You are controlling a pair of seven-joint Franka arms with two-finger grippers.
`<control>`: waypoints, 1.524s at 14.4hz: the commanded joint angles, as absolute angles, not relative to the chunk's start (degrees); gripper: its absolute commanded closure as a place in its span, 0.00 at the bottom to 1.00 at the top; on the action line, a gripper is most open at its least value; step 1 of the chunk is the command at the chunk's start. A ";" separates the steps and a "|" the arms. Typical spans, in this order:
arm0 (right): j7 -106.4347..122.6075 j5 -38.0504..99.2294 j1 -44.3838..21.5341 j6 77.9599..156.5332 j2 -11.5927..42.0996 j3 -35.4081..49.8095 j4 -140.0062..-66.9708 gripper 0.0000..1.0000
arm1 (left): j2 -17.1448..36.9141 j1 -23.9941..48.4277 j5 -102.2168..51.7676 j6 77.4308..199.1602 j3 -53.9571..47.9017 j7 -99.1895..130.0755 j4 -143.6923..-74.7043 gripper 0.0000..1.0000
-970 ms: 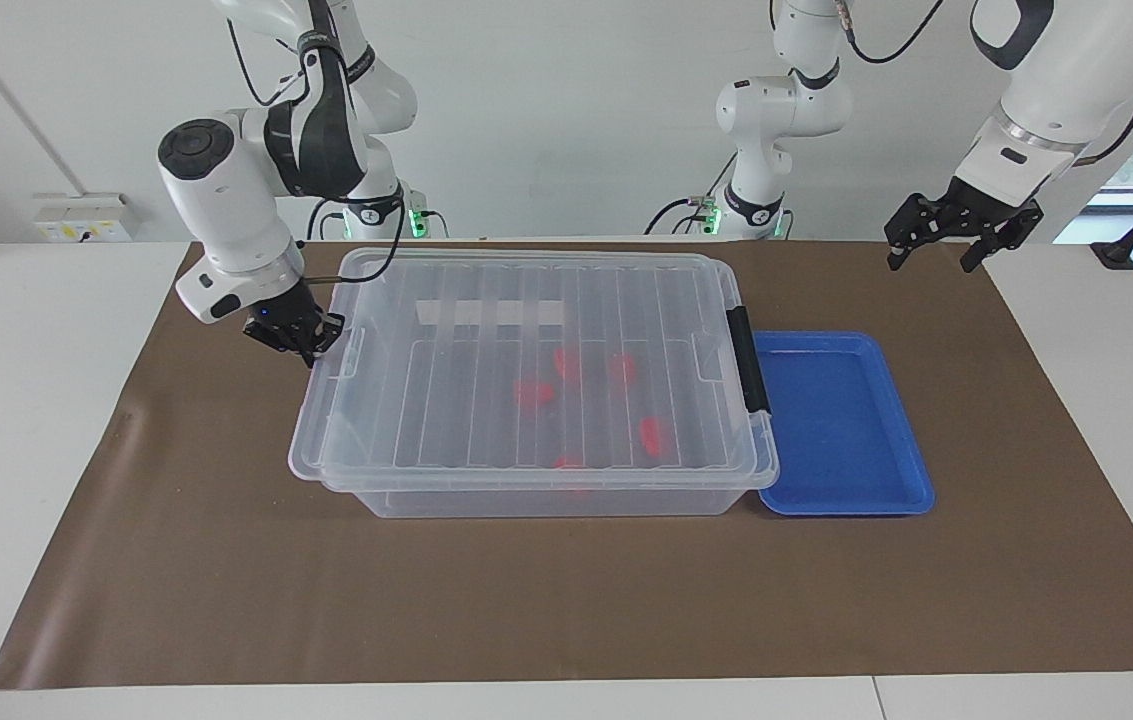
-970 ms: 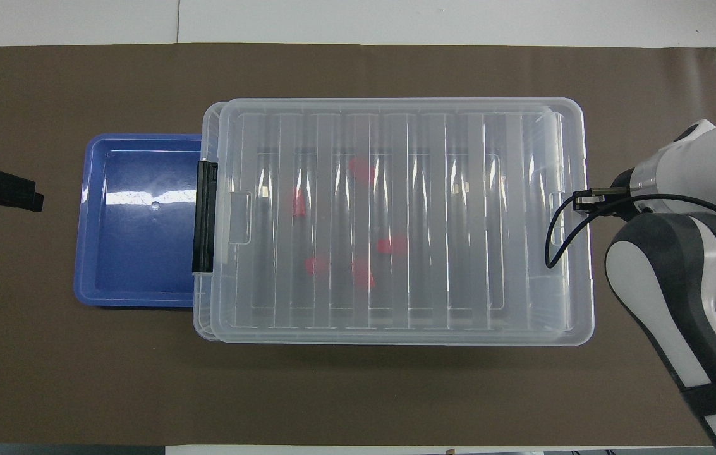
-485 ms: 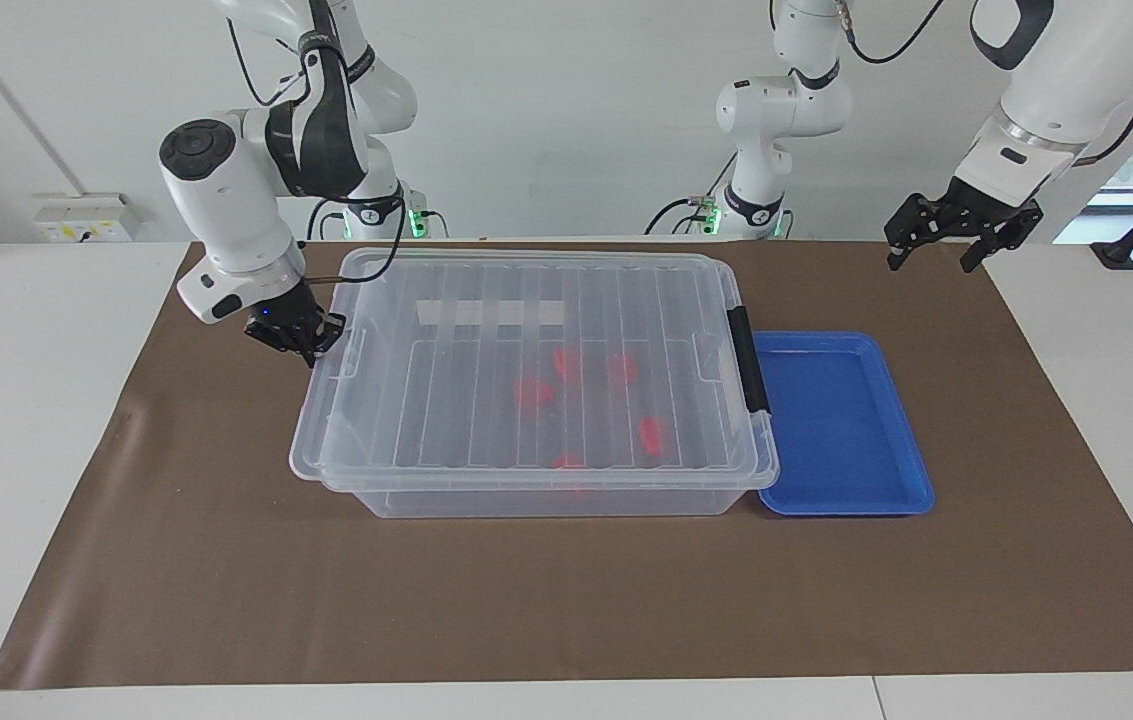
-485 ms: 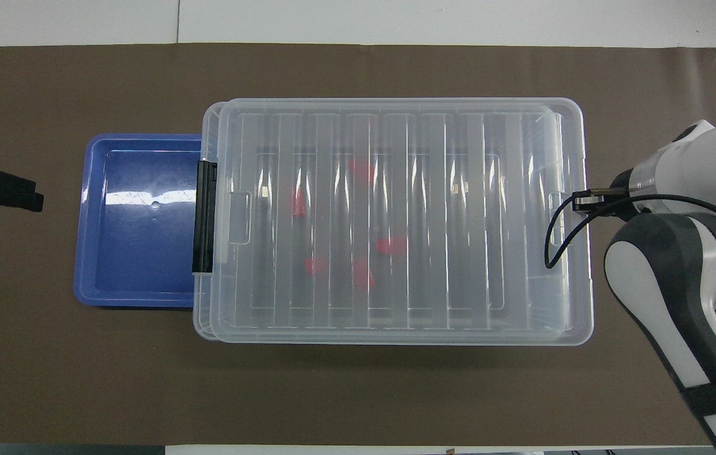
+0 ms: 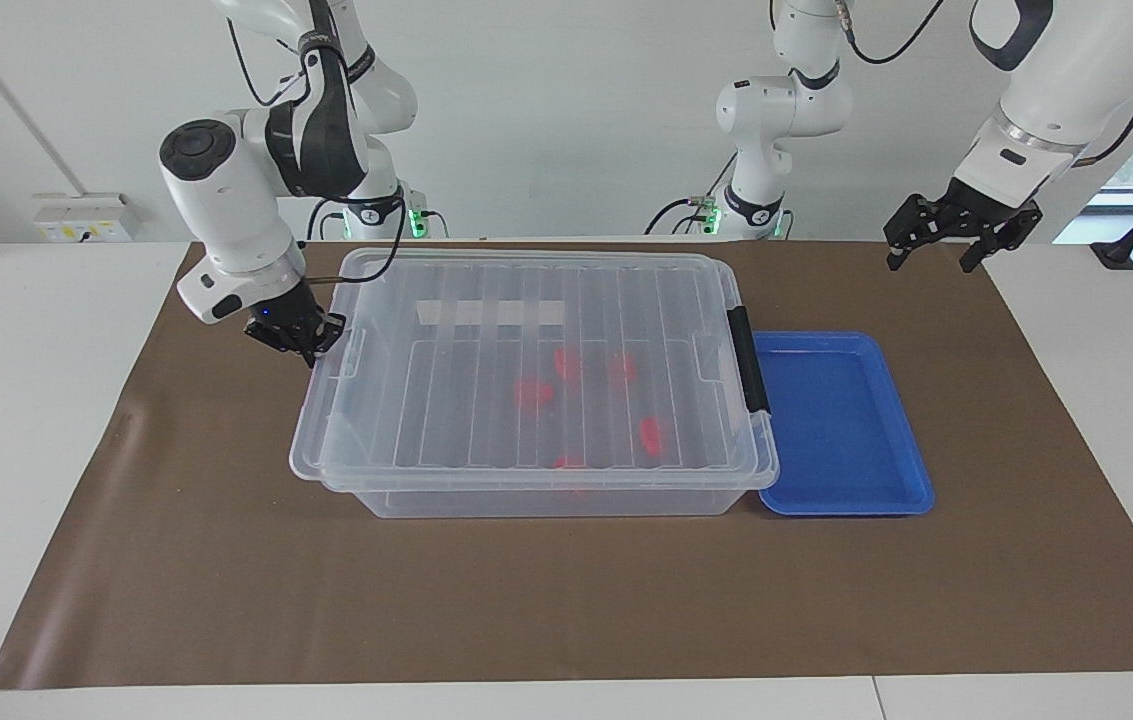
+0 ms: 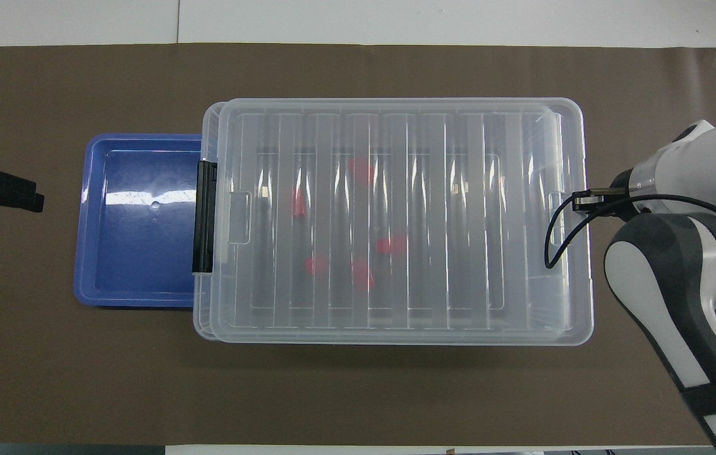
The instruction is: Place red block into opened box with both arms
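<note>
We see two bulky white arms: the right arm (image 5: pixel 226 215) has a dark round joint cap, a black band and a thin black cable looping just above its black end effector (image 5: pixel 301 338); the left end effector (image 5: pixel 961 228) is black too, below a silver ring.

A: The box (image 5: pixel 526 500) looks like clear, glossy plastic, its ribbed lid (image 6: pixel 395 221) catching glints.
B: And the blue tray (image 5: pixel 886 480)?
A: Smooth plastic too, shiny, with a bright reflection on its floor.
B: The brown table cover (image 5: pixel 526 610)?
A: Matt, paper-like, slightly creased. The red blocks (image 6: pixel 392 244) look like plastic.
</note>
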State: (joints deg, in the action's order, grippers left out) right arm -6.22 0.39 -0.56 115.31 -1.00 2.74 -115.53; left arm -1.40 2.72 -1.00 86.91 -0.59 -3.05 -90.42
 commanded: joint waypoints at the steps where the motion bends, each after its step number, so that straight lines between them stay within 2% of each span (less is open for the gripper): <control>1: -7.38 0.79 -1.05 115.22 -2.20 2.90 -116.72 1.00 | -1.58 2.72 -1.32 86.84 -0.53 -2.99 -90.70 0.00; 17: -10.11 0.79 -2.11 115.22 -2.20 2.90 -116.54 1.00 | -1.58 2.72 -1.32 86.84 -0.53 -2.99 -90.70 0.00; 20: -9.49 0.79 -1.93 113.21 -1.85 2.90 -114.88 1.00 | -1.58 2.72 -1.32 86.84 -0.53 -2.99 -90.79 0.00; 22: -8.80 0.70 -1.23 108.57 -1.76 2.81 -111.21 1.00 | -1.58 2.72 -1.32 86.84 -0.53 -2.99 -90.79 0.00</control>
